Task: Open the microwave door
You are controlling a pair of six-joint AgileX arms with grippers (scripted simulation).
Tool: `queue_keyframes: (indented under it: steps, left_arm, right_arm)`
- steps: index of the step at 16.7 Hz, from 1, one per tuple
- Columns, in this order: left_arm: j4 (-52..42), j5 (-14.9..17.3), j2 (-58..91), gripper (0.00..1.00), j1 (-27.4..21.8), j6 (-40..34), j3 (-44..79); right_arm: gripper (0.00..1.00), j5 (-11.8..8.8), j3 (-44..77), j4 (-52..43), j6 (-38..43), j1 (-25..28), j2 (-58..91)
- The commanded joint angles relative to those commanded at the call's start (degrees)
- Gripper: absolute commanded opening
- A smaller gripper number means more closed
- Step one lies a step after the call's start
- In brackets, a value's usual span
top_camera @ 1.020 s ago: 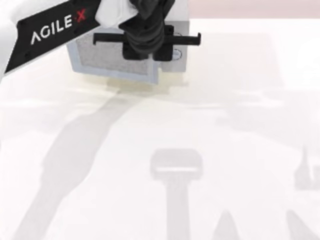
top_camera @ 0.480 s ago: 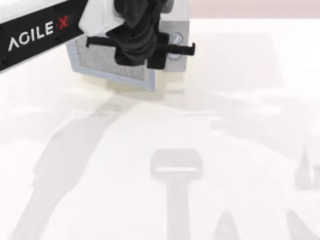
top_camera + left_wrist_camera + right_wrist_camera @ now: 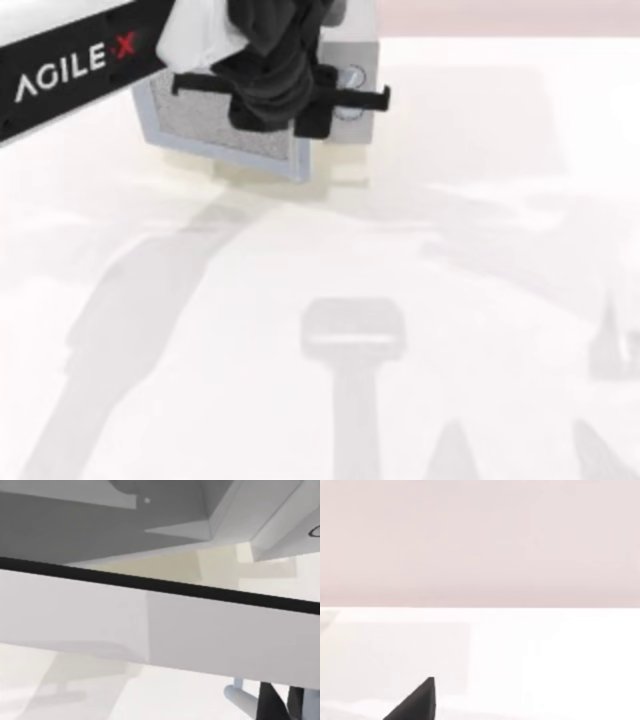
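At the table's far left, our left gripper (image 3: 300,118) hangs over the small light-grey microwave (image 3: 345,150); its grip we cannot tell. The mesh-windowed grey door (image 3: 215,125) looks partly swung out; more opening remains.

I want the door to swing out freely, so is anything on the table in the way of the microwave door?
Nothing visible: the pale table in front of the light-grey, mesh-windowed microwave door shows only shadows. The left gripper is over the door.
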Motion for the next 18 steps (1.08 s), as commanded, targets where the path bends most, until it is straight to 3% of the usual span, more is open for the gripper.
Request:
queue_keyframes:
  steps: [18]
  left_arm:
    - [0.8,0.9,-1.0,0.0,-0.1,1.1,-1.4]
  right_arm:
    - [1.0,0.0,0.0,0.0,0.0,0.0,0.0]
